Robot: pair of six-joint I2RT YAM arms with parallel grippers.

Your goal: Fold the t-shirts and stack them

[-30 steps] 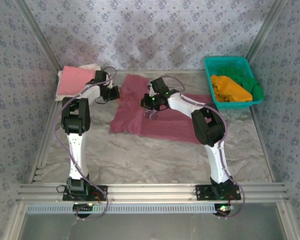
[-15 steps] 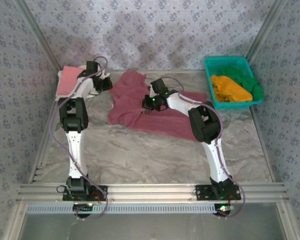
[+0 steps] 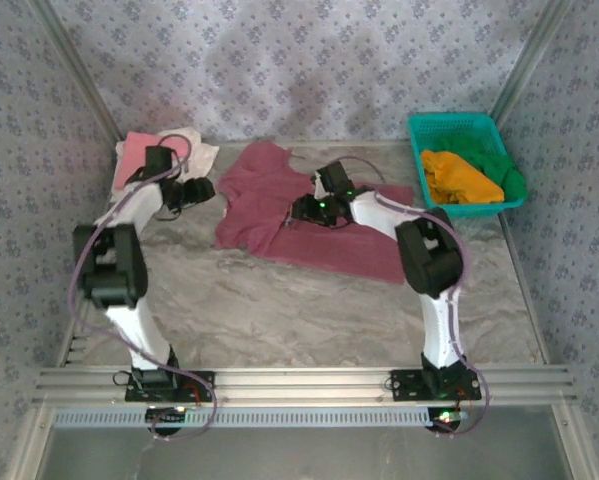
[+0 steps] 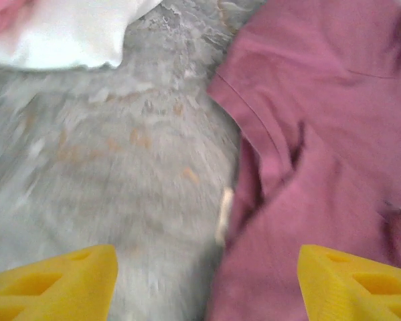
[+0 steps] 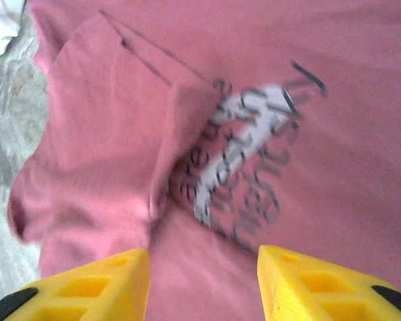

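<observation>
At the far left lie a pink tee point(image 3: 131, 160) and a cream tee point(image 4: 66, 33), both beyond the left pincer point(image 4: 207, 287) and a little to its left. This pincer hangs with its jaws wide apart and holds nothing. Bare counter point(image 4: 86, 174) is under its left finger, and the wrinkled edge of the maroon t-shirt point(image 3: 259, 190) is under its right finger. The step in hand seems to be to spread and straighten this shirt before a fold. To do it well, the left pincer should probably move a little to its right before it closes, so that both fingers meet the cloth at the seam and not the counter. The right pincer point(image 5: 203, 281) is also open and empty, low over the maroon shirt, with the white print point(image 5: 247, 160) just ahead of it. It is better to grip the raised crease to the left of the print, not the flat cloth. Far to the right of this pincer, the orange tee point(image 3: 459, 178) and green tee point(image 3: 511, 182) wait in the teal basket point(image 3: 419, 125).
</observation>
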